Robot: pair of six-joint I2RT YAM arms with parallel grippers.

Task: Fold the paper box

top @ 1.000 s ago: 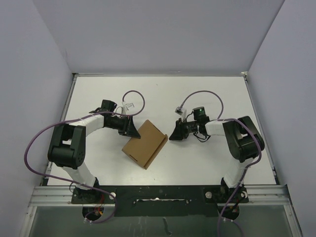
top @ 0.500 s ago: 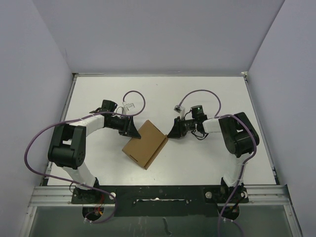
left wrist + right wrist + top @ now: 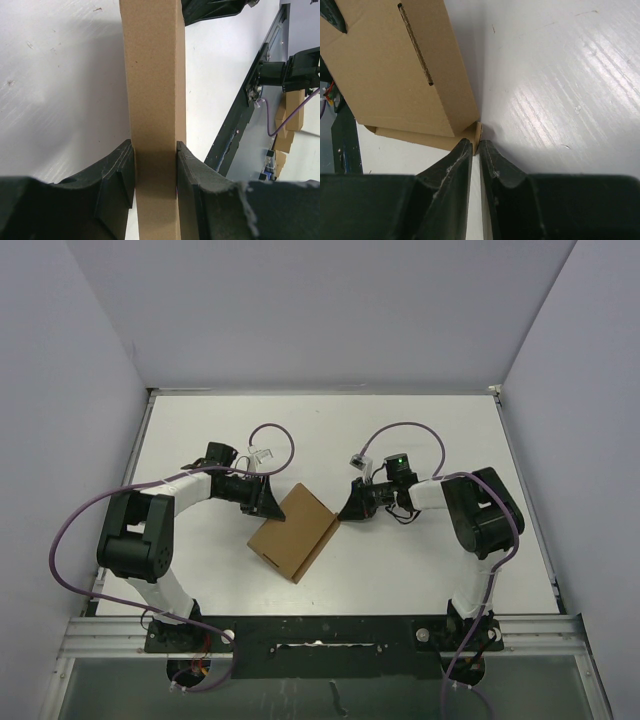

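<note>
Between the two fingers of the left pincer (image 3: 155,147) sits the paper box (image 3: 152,75), its narrow brown side clamped from both flanks and running straight ahead of the tips over the white surface (image 3: 60,75). At the box's opposite end the right pincer (image 3: 476,145) is almost pressed together, nipping a thin flap corner, with the slit panel just ahead and left of its tips

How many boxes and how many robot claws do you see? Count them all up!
paper box: 1
grippers: 2, the left gripper and the right gripper
total: 3
</note>
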